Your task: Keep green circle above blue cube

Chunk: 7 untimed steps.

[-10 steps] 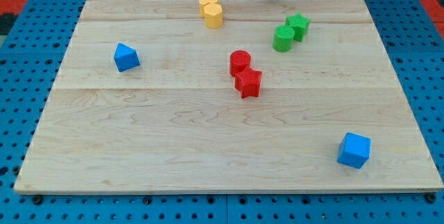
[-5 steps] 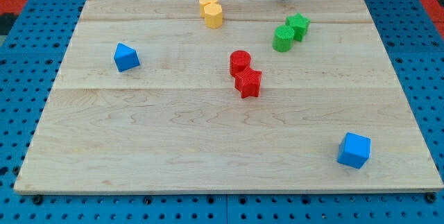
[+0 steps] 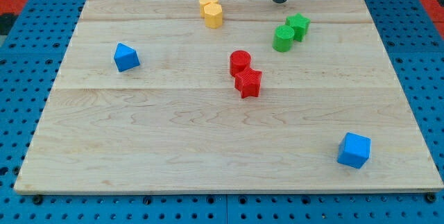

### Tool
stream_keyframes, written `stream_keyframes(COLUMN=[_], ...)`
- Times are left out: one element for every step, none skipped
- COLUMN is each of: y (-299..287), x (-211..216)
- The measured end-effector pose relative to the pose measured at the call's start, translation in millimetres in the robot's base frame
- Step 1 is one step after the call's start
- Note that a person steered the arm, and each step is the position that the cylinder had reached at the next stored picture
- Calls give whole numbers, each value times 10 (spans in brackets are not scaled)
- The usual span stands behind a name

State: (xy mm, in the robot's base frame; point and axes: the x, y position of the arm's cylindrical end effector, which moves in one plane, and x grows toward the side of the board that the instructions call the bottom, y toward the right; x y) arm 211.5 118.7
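- The green circle (image 3: 283, 38) already sits toward the view's top from the blue cube (image 3: 354, 150), but far to its left; I judge the goal not yet met.
- My tip (image 3: 279, 1) hovers just above the board, a little past the circle toward the view's top, touching nothing; there is no hand.

My tip (image 3: 279, 1) slid toward the view's right, then came back a touch left and moved a little toward the view's bottom. It closed in on the green circle (image 3: 283, 38).
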Motion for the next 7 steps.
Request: stream_keyframes(y=[112,355,395,386,278,14,-46], x=[-1,-2,-2,53,423,768,905])
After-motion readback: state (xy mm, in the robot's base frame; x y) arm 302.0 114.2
